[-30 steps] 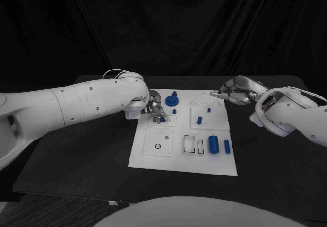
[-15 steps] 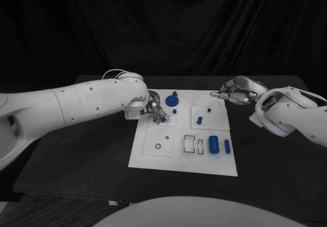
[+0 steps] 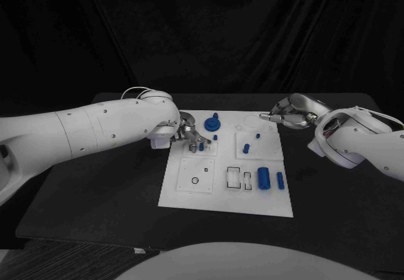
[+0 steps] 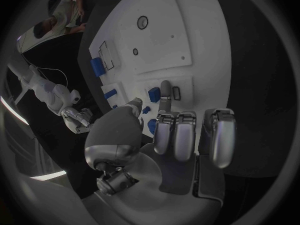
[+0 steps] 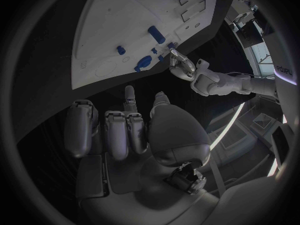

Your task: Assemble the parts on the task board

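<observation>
Black curtains back a black table (image 3: 101, 192) where the white task board (image 3: 227, 201) lies at the middle, its long sides running toward the far edge. Bare tabletop stretches wide along the board's left and right edges and in front of its near edge. The left hand (image 3: 190, 135) hangs over the board's far left corner, most fingers curled in, one finger (image 4: 165, 91) stretched toward a small blue part (image 4: 154, 94) beside a rectangular slot; whether it touches or holds that part cannot be told. Blue parts dot the board: a round knobbed piece (image 3: 213, 123) near the far edge, a peg (image 3: 247, 147) right of centre, a fat cylinder (image 3: 263, 178) and a slim bar (image 3: 280, 180) near the right edge. The right hand (image 3: 291, 114) hovers off the board's far right corner, fingers curled inward with nothing in them. Compared with a second ago, the left hand has barely moved, while the right hand has kept its place and the parts lie as they did.
</observation>
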